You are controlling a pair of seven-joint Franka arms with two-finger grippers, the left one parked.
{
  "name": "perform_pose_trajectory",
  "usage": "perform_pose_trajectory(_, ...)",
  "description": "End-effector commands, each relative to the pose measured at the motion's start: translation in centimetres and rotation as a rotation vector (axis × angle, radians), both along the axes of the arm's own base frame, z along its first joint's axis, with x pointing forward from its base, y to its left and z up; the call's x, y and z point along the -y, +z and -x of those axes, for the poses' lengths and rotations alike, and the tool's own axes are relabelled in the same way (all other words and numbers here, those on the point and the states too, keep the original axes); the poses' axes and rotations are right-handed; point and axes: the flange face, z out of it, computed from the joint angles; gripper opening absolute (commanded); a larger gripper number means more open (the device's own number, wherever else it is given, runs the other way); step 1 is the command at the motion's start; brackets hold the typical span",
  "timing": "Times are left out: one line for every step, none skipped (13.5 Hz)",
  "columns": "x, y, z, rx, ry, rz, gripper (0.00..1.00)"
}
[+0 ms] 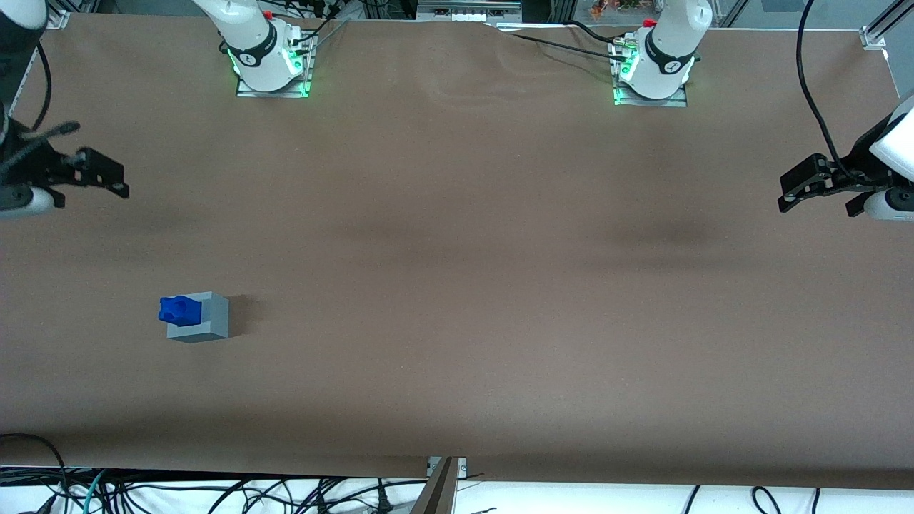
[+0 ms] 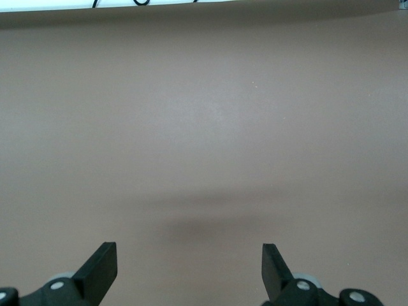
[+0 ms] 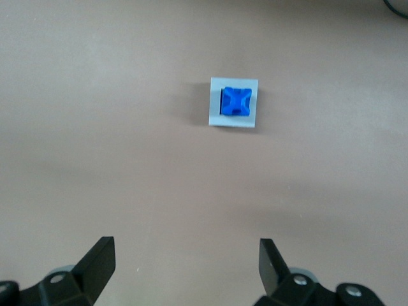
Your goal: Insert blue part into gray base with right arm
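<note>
Your gripper [image 3: 185, 261] hangs high, fingers spread and empty, well apart from the blue part [image 1: 178, 310] seated in the gray base [image 1: 207, 318]; it looks light, rigid; pinch its flat sides

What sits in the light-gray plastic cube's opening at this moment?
The small bright-blue plastic piece sits in the gray cube, its top sticking out. How deep it goes is hidden. The right gripper hovers open, apart from both.
</note>
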Motion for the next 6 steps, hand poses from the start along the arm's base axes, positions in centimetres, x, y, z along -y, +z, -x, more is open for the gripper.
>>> perform_pose_trajectory(0.05,0.30,0.96,-0.011,-0.024,-0.001,1.00)
perform_pose_trajectory(0.10,0.38,0.86,-0.001,-0.020,0.003,1.00)
perform_pose_trajectory(0.13,0.38,0.86,-0.001,-0.021,0.006,1.00)
perform_pose_trajectory(0.10,0.46,0.85,0.000,-0.018,0.011,1.00)
perform_pose_trajectory(0.01,0.42,0.97,-0.006,-0.016,0.011,1.00)
perform_pose_trajectory(0.08,0.48,1.11,-0.009,-0.018,0.012,1.00)
